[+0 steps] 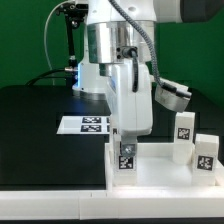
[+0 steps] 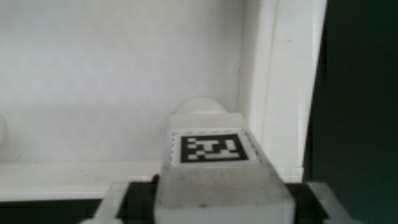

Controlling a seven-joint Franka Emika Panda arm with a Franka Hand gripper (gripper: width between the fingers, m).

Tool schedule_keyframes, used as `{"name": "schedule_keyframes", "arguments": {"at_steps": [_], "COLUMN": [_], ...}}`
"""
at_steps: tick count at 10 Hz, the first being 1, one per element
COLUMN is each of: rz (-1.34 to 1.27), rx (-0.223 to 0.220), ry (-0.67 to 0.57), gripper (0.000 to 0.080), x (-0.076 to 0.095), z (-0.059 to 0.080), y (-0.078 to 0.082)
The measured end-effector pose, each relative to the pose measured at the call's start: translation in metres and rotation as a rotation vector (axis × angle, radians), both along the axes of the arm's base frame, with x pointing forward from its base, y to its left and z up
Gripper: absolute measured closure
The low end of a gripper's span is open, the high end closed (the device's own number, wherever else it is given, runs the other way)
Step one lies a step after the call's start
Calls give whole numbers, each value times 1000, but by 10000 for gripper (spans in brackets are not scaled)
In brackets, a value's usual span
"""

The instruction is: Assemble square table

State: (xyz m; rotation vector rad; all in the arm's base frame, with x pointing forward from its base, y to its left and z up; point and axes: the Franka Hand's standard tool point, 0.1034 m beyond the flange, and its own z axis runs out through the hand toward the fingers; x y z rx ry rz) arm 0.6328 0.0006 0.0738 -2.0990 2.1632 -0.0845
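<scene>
Claw [image 1: 127, 140] is pinching a tagged leg [image 2: 212, 150], holding it over the tabletop [image 1: 160, 170] near the desk's [image 1: 40, 130] front edge. Seemingly seating it; next calls for letting go of it in a corner socket. Two legs [image 1: 196, 140] are standing just beyond.

Landmark: the tabletop [image 1: 160, 165], lying on the black table [image 1: 40, 125]. The held leg [image 1: 126, 155] stands at its corner toward the exterior view's left, apparently in or just above the socket there. Two more legs [image 1: 186, 127] [image 1: 205, 153] stand at its opposite side. The marker board [image 1: 88, 124] lies behind it.
</scene>
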Motion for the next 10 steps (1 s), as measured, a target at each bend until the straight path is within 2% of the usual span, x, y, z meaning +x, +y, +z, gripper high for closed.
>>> {"name": "schedule_keyframes", "arguments": {"at_steps": [1, 2, 3, 4, 5, 6, 9, 10], "rz": [-43, 22, 101, 343, 580, 694, 861, 995], "rx": [5, -6, -19, -53, -78, -92, -117, -150], "ry": [3, 1, -1, -12, -29, -34, -40, -45], "gripper": [406, 266, 266, 186, 156, 156, 150, 150], "x": [0, 0, -1, 0, 1, 1, 1, 2], "z": [-1, -1, -1, 0, 3, 3, 3, 3], "y": [1, 0, -1, -3, -4, -5, -7, -7]}}
